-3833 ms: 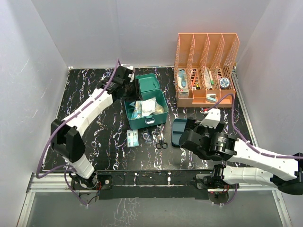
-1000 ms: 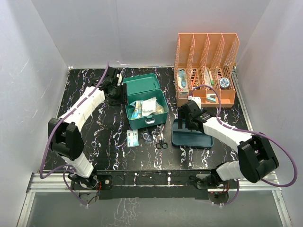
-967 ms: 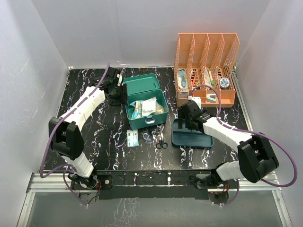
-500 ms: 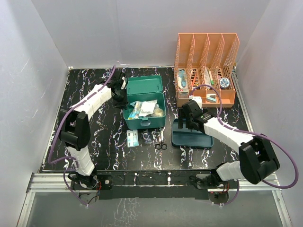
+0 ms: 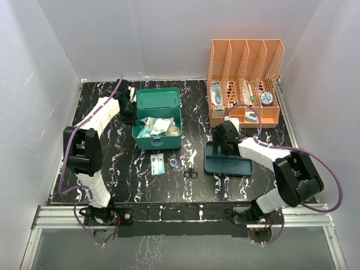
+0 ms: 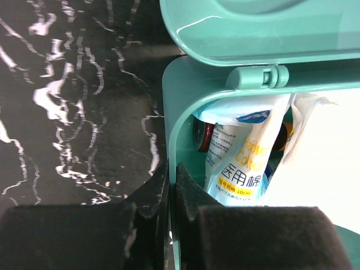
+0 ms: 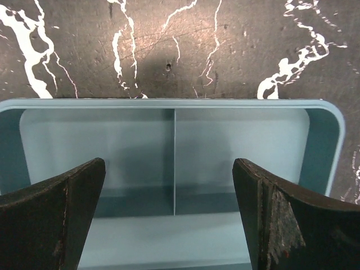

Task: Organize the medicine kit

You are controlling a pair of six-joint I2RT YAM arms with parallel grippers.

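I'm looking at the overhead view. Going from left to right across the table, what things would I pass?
medicine kit → scissors → blue-grey tray

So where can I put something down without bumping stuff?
Bare table between the medicine kit and the orange rack, and along the near edge. Crowded in front of the kit: packet, scissors, tray.

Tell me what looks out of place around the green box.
Three small things lie loose on the table in front of the green box, not in it: a flat packet, a small clear item and scissors. The blue tray sits empty to its right while the box is heaped full.
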